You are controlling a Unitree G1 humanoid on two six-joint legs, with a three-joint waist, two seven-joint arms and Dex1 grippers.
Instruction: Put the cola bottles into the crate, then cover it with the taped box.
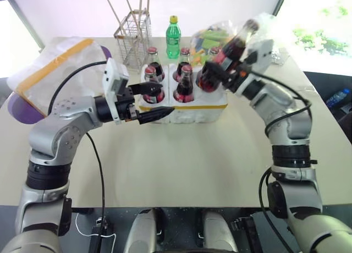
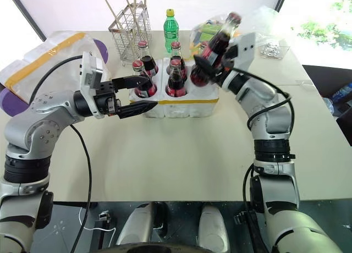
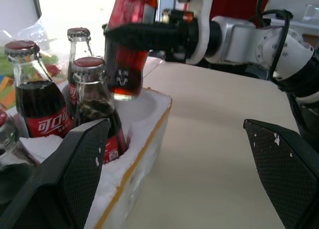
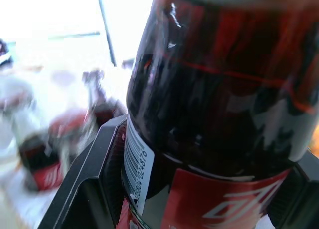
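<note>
Behind the crate (image 1: 184, 105), toward the bench's (image 1: 192, 154) far edge, stand a wire rack (image 1: 133, 37) of wooden sticks, a green plastic bottle (image 1: 173, 37) and a clear bag (image 1: 212, 36) of coloured items. The taped box (image 1: 52, 71) lies at the far left corner, partly hiding something purple. Cola bottles (image 1: 183, 83) already fill most wells, crowding the free near-right one. The right claw (image 1: 217, 71) pinches a tilted cola bottle (image 1: 234, 47) by its body, its base just over that well. The left claw (image 1: 151, 102), fingers spread, points level across the crate's near left corner.
</note>
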